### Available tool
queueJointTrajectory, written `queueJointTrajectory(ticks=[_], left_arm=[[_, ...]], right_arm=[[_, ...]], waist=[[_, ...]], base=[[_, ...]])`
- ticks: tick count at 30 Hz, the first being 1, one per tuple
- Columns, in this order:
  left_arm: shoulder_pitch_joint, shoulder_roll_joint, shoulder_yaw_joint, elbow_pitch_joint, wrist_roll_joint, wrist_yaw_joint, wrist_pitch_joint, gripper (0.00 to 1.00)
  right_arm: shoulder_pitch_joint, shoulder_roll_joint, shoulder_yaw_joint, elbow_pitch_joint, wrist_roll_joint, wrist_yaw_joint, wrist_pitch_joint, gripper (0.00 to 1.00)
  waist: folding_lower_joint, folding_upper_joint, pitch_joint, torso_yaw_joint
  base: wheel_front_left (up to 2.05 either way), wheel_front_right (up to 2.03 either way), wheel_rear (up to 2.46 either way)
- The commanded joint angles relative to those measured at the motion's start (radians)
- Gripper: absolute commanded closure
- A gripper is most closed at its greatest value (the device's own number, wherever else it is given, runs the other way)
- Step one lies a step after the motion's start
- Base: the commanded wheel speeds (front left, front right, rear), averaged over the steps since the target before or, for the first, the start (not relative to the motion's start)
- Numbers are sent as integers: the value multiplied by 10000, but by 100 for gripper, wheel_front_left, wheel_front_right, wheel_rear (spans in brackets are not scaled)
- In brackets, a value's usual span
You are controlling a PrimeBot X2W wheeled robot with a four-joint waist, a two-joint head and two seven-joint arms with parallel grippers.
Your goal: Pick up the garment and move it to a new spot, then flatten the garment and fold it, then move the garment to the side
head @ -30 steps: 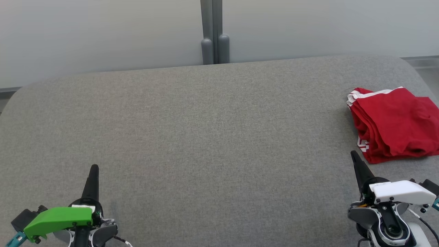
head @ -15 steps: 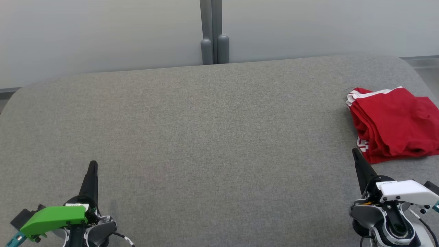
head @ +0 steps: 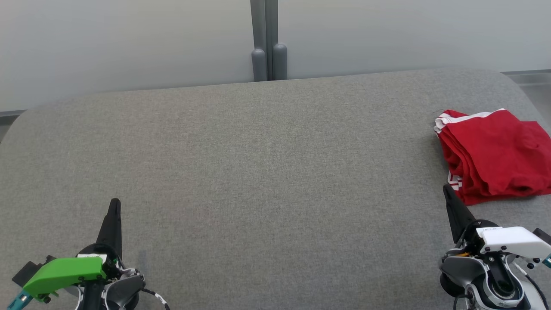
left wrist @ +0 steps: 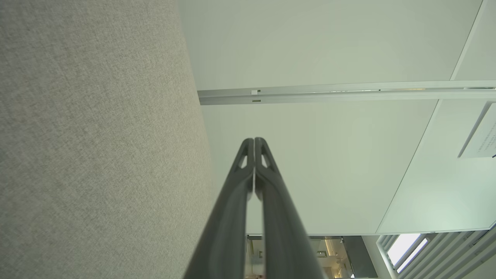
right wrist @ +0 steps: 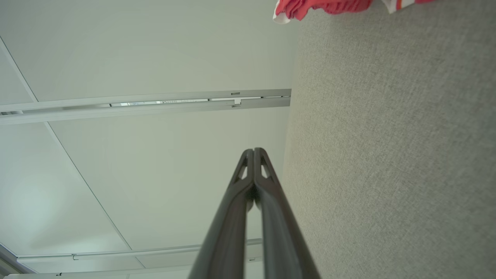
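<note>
A folded red garment with white trim (head: 495,155) lies far right on a grey fabric table (head: 267,172). Near, the left gripper (head: 114,203) and right gripper (head: 447,188) hover pinched closed.

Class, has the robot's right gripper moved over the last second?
Barely: the right gripper edged up, near the red garment with white trim, which stayed put.

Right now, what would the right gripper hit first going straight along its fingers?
Probably nothing on the table: the shut right gripper aims just left of the garment, toward the wall.
</note>
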Motion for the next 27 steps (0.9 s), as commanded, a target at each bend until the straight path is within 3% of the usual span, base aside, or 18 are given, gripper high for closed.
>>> queueJointTrajectory(ticks=[1,27], left_arm=[[-134,66,31,-32,-22,-51,60,100],[-132,66,29,-33,-17,-50,59,100]], right_arm=[[127,-41,-28,-45,56,4,30,100],[124,-41,-25,-43,55,4,29,100]], waist=[[0,0,0,0],[0,0,0,0]], base=[[0,0,0],[0,0,0]])
